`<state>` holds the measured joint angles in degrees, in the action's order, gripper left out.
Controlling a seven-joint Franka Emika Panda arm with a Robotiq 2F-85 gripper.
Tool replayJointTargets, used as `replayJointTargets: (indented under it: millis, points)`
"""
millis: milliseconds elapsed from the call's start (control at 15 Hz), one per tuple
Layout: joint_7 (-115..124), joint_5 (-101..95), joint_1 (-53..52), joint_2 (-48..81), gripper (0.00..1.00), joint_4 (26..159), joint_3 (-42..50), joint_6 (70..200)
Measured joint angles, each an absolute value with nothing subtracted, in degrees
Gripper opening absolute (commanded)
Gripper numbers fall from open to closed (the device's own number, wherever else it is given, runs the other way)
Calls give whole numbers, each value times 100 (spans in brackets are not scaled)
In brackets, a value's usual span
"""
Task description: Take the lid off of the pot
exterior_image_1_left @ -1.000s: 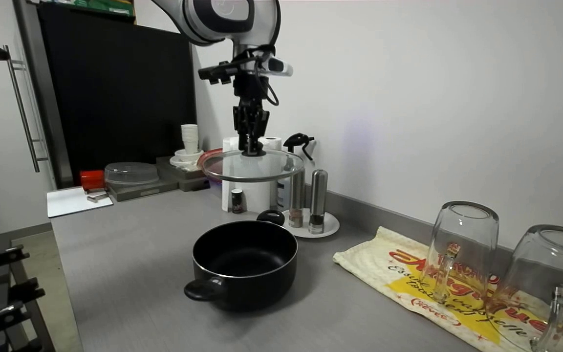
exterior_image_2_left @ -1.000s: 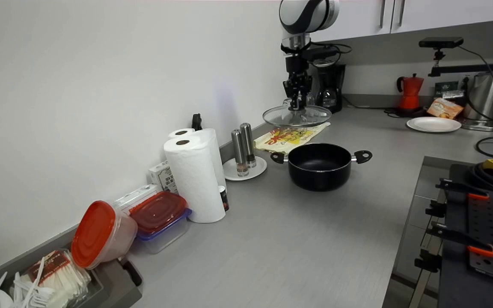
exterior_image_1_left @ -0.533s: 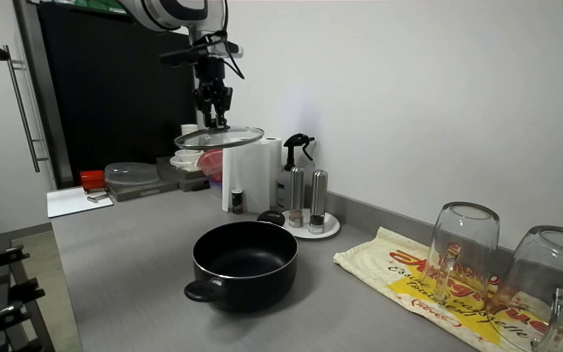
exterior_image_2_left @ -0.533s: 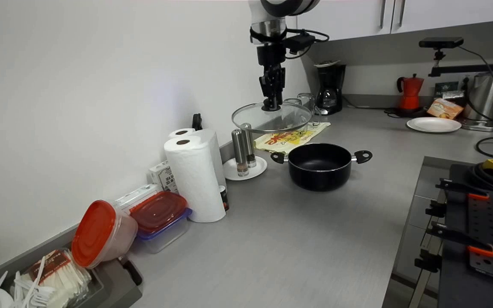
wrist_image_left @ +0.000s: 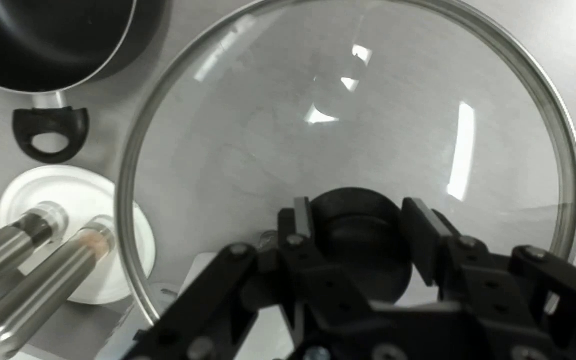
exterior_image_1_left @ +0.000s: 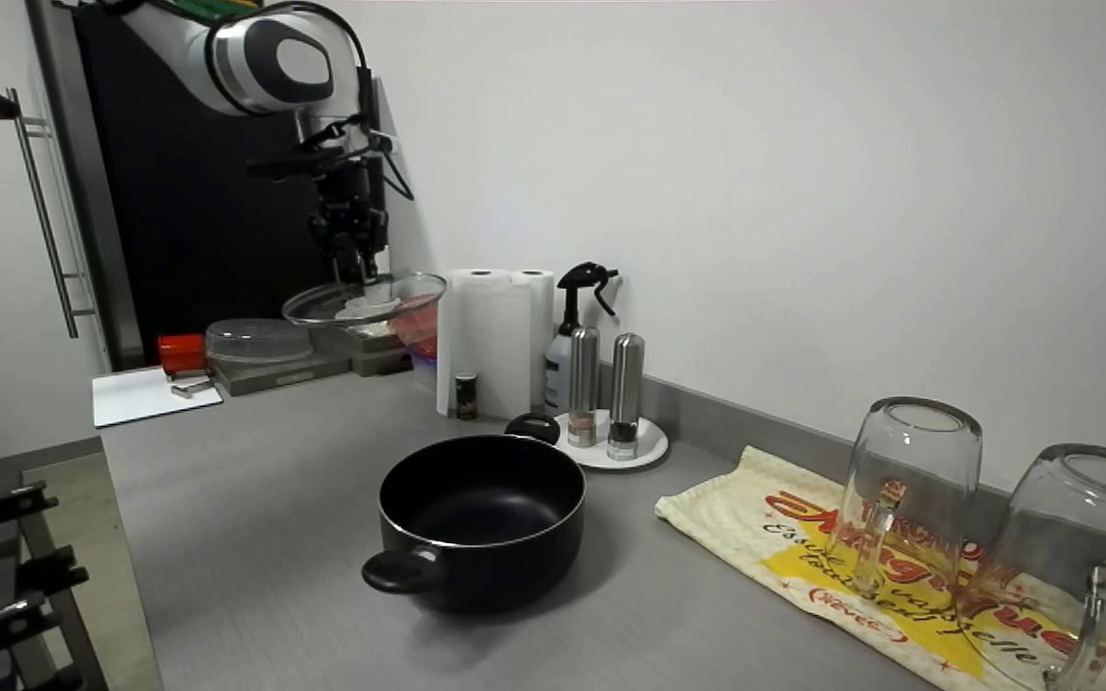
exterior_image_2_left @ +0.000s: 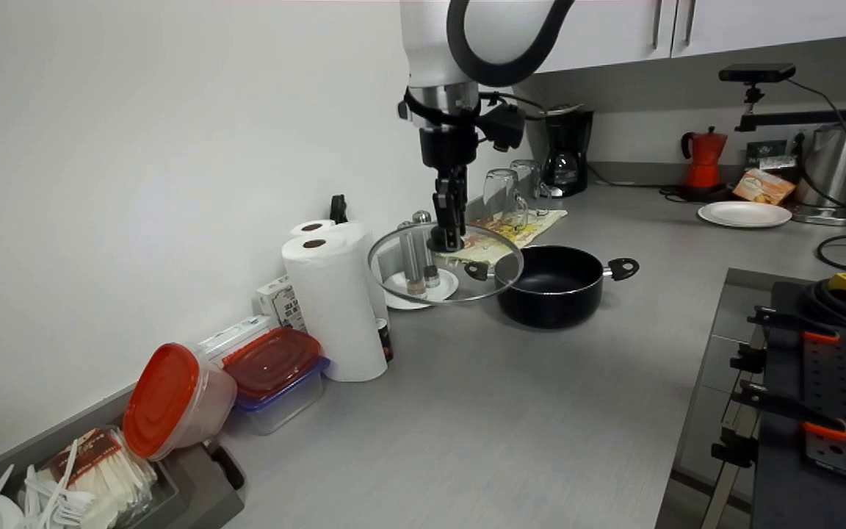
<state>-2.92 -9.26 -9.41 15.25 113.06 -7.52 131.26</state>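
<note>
The glass lid (exterior_image_1_left: 315,305) hangs in the air, slightly tilted, in both exterior views. My gripper (exterior_image_1_left: 356,274) is shut on its black centre knob, seen also in an exterior view (exterior_image_2_left: 449,239). In the wrist view the two fingers (wrist_image_left: 358,217) stand on either side of the knob, and the lid (wrist_image_left: 248,145) fills most of the picture. The black pot (exterior_image_1_left: 486,571) stands uncovered on the counter and looks empty inside. In an exterior view the lid's edge overlaps the pot (exterior_image_2_left: 549,305) in the picture. The pot's edge and one handle show in the wrist view (wrist_image_left: 50,135).
Two metal shakers (exterior_image_1_left: 625,393) stand on a white plate (exterior_image_1_left: 651,446) near the wall. Paper-towel rolls (exterior_image_2_left: 335,316), a spray bottle (exterior_image_1_left: 558,369) and plastic containers (exterior_image_2_left: 162,404) line the wall. Glass mugs (exterior_image_1_left: 908,489) stand on a cloth (exterior_image_1_left: 735,494). The grey counter (exterior_image_2_left: 511,426) extends in front.
My gripper has carried the lid sideways away from the pot, leftward in both exterior views. It rose a little, then came lower. The lid is more tilted. The pot has not moved.
</note>
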Motion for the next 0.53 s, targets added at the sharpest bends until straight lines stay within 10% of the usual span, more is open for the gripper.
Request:
replayJointTargets:
  millis: [533]
  points:
    - [36, -704, -1162, 1837, 23, 12185, -1045, 14129]
